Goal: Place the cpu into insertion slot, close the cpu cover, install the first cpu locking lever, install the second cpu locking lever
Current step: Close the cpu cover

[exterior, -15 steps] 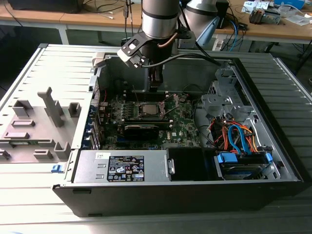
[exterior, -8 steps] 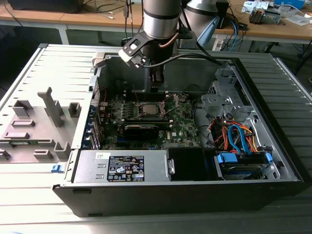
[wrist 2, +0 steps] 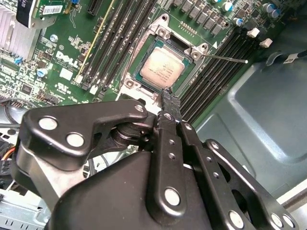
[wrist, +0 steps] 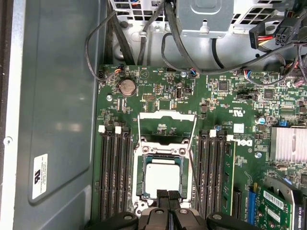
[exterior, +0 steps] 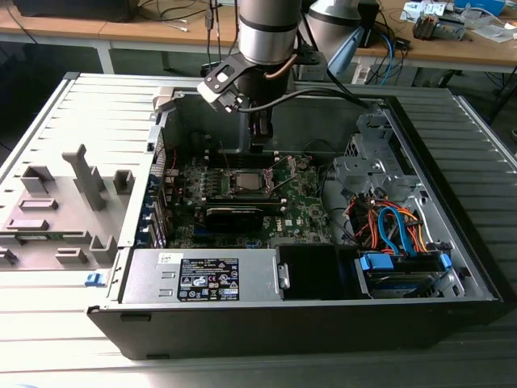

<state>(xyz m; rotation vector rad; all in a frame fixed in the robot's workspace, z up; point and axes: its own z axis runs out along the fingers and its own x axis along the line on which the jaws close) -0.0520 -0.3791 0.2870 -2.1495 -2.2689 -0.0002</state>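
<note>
The arm reaches down into an open computer case that lies on a slatted grey table. In the exterior view its gripper hangs just above the insertion slot in the middle of the green motherboard.

In both wrist views the cpu, showing a pale metallic top, sits flat inside the insertion slot, framed by the slot's silver rim. The cpu cover is swung open off the slot, and the green board shows through its window. A thin wire locking lever sticks out sideways from one corner of the slot, unlatched.

The black fingers are clenched together tip to tip, with nothing seen between them. The gripper hovers above the slot and the cpu; contact cannot be told.

Rows of black memory slots flank the insertion slot on both sides. A coin battery lies beyond the open cover.
</note>
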